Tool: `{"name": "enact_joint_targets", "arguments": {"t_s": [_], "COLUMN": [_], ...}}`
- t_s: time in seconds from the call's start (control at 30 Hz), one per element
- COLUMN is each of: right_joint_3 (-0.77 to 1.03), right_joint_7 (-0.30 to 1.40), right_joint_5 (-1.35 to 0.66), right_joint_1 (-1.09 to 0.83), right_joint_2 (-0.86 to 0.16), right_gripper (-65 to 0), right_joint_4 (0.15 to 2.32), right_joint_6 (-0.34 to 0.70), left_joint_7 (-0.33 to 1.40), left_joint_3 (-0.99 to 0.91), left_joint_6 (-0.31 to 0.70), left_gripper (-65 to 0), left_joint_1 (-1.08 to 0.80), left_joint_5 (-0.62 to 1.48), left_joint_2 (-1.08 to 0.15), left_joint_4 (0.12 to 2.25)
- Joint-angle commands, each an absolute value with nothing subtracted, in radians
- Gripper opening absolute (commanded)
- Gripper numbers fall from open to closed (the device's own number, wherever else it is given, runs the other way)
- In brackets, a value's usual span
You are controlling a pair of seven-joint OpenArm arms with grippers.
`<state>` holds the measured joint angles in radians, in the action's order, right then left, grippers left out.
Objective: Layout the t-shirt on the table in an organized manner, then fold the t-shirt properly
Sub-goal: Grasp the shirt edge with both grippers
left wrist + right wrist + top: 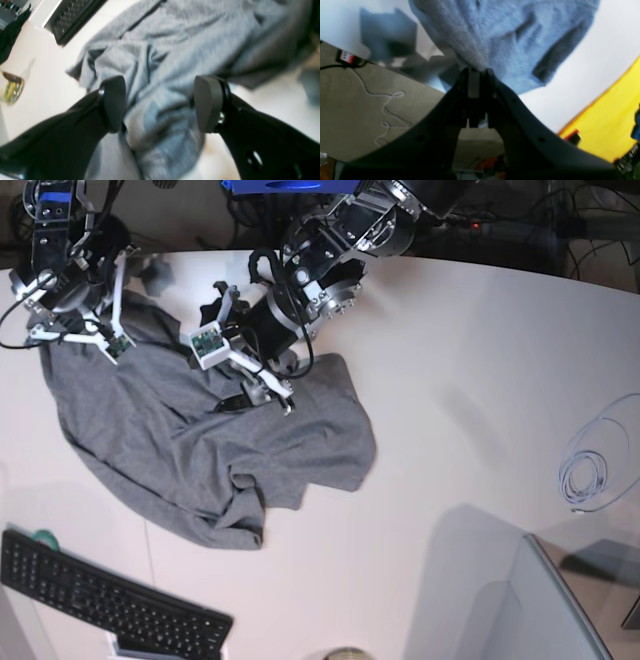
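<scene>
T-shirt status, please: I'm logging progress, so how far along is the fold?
Nothing is folded: the t-shirt lies rumpled on the table. In hand: the right gripper pinches one edge, while the left gripper stands open above the cloth. Spreading it flat and every fold remain.

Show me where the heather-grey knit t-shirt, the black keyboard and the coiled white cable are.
heather-grey knit t-shirt [190,450]: base view, middle of the crumpled body.
black keyboard [105,600]: base view, centre of the keys.
coiled white cable [585,475]: base view, on the coil's loops.
</scene>
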<state>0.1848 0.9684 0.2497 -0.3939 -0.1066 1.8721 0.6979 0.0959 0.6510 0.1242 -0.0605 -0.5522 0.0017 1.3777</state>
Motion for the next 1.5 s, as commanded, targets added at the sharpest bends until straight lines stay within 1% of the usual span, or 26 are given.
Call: {"name": "enact_joint_targets", "arguments": {"t_s": [0.0, 0.07, 0.13, 0.3, 0.37, 0.47, 0.67, 0.77, 0.87, 1.1, 1.33, 1.37, 1.4, 1.43, 1.47], "right_joint_3": [0.188, 0.188, 0.188, 0.196, 0.197, 0.193, 0.189, 0.189, 0.193, 0.196, 0.196, 0.196, 0.196, 0.196, 0.196], "right_joint_7": [0.964, 0.966, 0.966, 0.966, 0.966, 0.966, 0.969, 0.970, 0.967, 0.967, 0.967, 0.967, 0.967, 0.967, 0.967], "right_joint_5": [0.259, 0.259, 0.259, 0.260, 0.260, 0.260, 0.260, 0.260, 0.260, 0.260, 0.260, 0.260, 0.260, 0.260, 0.260], "right_joint_1": [-0.390, -0.390, -0.390, -0.389, -0.389, -0.389, -0.369, -0.367, -0.369, -0.374, -0.374, -0.374, -0.374, -0.374, -0.374], "right_joint_2": [-0.116, -0.116, -0.116, -0.116, -0.116, -0.116, -0.116, -0.116, -0.116, -0.116, -0.116, -0.116, -0.116, -0.116, -0.116], "right_gripper": [-61.5, -61.5, -61.5, -61.5, -61.4, -61.4, -61.4, -61.4, -61.4, -61.4, -61.4, -61.4, -61.4, -61.4, -61.4], "right_joint_4": [1.890, 1.890, 1.890, 1.890, 1.890, 1.890, 1.888, 1.888, 1.888, 1.888, 1.888, 1.888, 1.888, 1.888, 1.888], "right_joint_6": [0.698, 0.698, 0.698, 0.698, 0.698, 0.698, 0.698, 0.698, 0.698, 0.698, 0.698, 0.698, 0.698, 0.698, 0.698], "left_joint_7": [0.081, 0.101, 0.153, 0.180, 0.180, 0.180, 0.180, 0.179, 0.179, 0.173, 0.173, 0.173, 0.173, 0.173, 0.174], "left_joint_3": [0.654, 0.656, 0.656, 0.648, 0.647, 0.647, 0.645, 0.644, 0.641, 0.552, 0.549, 0.549, 0.549, 0.549, 0.545], "left_joint_6": [0.114, 0.116, 0.116, 0.116, 0.116, 0.116, 0.116, 0.116, 0.116, 0.117, 0.117, 0.119, 0.128, 0.156, 0.188], "left_gripper": [-23.7, -23.7, -23.9, -23.9, -23.9, -23.9, -24.0, -24.0, -24.0, -24.0, -24.2, -24.7, -26.8, -31.8, -38.0], "left_joint_1": [-0.031, -0.010, -0.007, -0.097, -0.150, -0.197, -0.200, -0.163, -0.120, -0.042, -0.008, -0.012, -0.016, -0.019, -0.021], "left_joint_5": [-0.552, -0.553, -0.552, -0.552, -0.550, -0.550, -0.549, -0.549, -0.549, -0.549, -0.549, -0.549, -0.536, -0.510, -0.484], "left_joint_2": [0.022, 0.045, 0.054, 0.047, -0.001, -0.038, -0.050, -0.044, -0.016, 0.062, 0.091, 0.091, 0.091, 0.091, 0.090], "left_joint_4": [1.366, 1.326, 1.331, 1.481, 1.537, 1.546, 1.454, 1.408, 1.357, 1.236, 1.125, 1.122, 1.124, 1.125, 1.125]}}
